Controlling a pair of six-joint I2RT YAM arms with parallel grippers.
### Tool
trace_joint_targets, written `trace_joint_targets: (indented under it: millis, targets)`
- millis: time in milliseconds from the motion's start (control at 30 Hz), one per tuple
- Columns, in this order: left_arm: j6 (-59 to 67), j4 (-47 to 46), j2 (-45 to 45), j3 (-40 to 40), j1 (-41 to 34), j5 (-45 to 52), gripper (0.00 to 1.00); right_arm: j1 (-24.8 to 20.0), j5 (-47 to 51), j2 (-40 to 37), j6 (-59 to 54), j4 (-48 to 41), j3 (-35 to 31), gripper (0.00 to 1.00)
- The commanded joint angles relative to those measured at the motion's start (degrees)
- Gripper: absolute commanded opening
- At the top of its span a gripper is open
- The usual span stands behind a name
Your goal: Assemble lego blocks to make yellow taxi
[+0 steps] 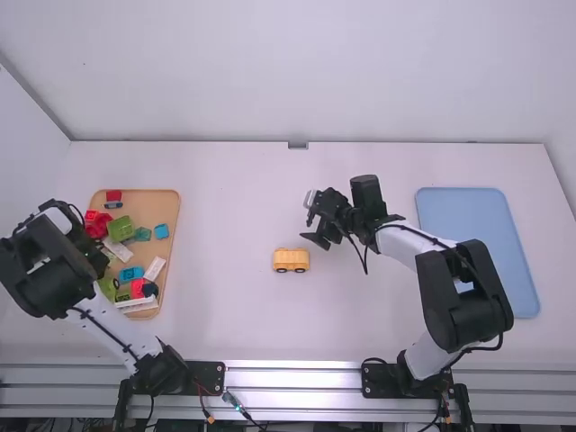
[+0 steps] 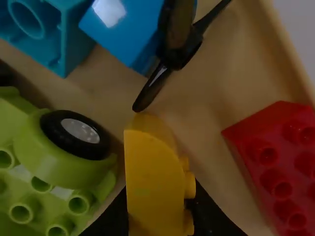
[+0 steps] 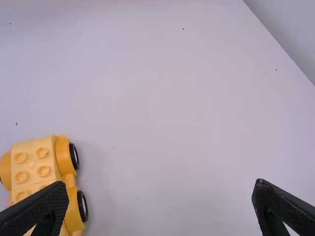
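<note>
Yellow blk in L end effector

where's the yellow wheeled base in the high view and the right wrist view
High view: yellow wheeled base near the picture's middle, below and left of the right gripper.
Right wrist view: yellow wheeled base partly behind one finger.
Shared landmark: right gripper.

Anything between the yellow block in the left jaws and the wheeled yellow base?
Yes: a white block, a blue block and the tray's rim lie between the yellow block in the left gripper and the yellow base. Past the rim, nothing visible stands in the way.
</note>
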Motion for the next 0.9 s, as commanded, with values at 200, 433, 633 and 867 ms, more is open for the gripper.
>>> trace_joint_targets:
  millis: [200, 433, 633, 867]
  targets:
    - [3.1, -0.2, 1.0, -0.8, 0.5, -0.7, 0.13, -0.2, -0.2, -0.4, 0.3, -0.1, 0.5, 0.99]
    - [9.3, 2.4, 1.0, -0.8, 0.5, -0.4, 0.02, -0.1, -0.2, -0.4, 0.3, -0.1, 0.5, 0.99]
    - [16.7, 4.0, 1.0, 0.5, 0.5, -0.5, 0.02, -0.1, -0.2, -0.4, 0.3, -0.1, 0.5, 0.99]
    - [22.7, -1.6, -0.5, 5.9, 0.4, -0.8, 0.02, -0.1, -0.3, -0.4, 0.3, 0.2, 0.5, 0.99]
